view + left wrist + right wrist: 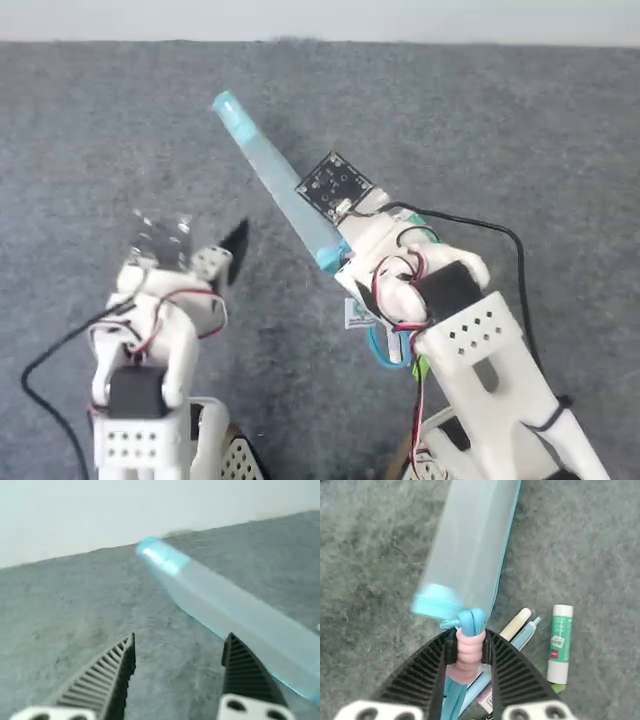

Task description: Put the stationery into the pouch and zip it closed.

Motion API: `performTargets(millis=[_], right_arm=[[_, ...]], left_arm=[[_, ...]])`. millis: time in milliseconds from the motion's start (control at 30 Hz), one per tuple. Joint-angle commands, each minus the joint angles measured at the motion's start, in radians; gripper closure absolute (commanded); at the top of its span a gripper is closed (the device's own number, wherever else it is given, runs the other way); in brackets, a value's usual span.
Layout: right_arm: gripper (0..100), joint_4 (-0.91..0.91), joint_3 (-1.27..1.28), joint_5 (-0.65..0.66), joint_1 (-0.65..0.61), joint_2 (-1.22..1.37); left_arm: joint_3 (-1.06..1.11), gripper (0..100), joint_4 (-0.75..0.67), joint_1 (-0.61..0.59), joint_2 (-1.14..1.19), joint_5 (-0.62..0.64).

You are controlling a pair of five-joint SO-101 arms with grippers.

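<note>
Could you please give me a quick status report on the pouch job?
Left end effector open, empty. Right end effector shut on pink pull of pouch. Glue stick, pens not yet inside.

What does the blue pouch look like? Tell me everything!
The pouch is long, narrow and see-through pale blue, like soft plastic, with brighter blue ends and edging. It looks empty. It stretches slantwise away from the right gripper, shut on a pink ribbed pull at its near end. Whether it rests on the table is unclear.
</note>
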Motion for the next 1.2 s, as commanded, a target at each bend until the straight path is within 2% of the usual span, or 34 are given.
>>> performTargets(millis=[0,100,233,433,633,767,967,1167], right_arm=[[99.1,-0.059,0.038,0.009,0.008,-0.038],[99.1,-0.05,0.049,0.009,0.008,-0.047],[99.1,-0.005,0.008,0.008,0.021,-0.087],[99.1,0.048,-0.086,-0.04,0.025,-0.12],[99.1,0.077,-0.15,-0.038,0.024,-0.127],[99.1,0.081,-0.147,-0.038,0.024,-0.124],[99.1,0.07,-0.081,-0.038,-0.018,-0.117],[99.1,0.012,0.018,-0.038,-0.03,-0.117]], left_arm=[[-0.012,73,0.077,0.095,-0.095,-0.028],[0.005,73,0.107,0.149,-0.141,-0.038],[0.039,73,0.107,0.164,-0.163,-0.101],[0.047,73,0.114,0.244,-0.163,-0.103],[0.041,72,0.107,0.258,-0.169,-0.071],[0.035,68,0.106,0.258,-0.169,-0.037],[0.036,68,0.106,0.322,-0.169,-0.028],[0.044,68,0.084,0.338,-0.169,-0.029]])
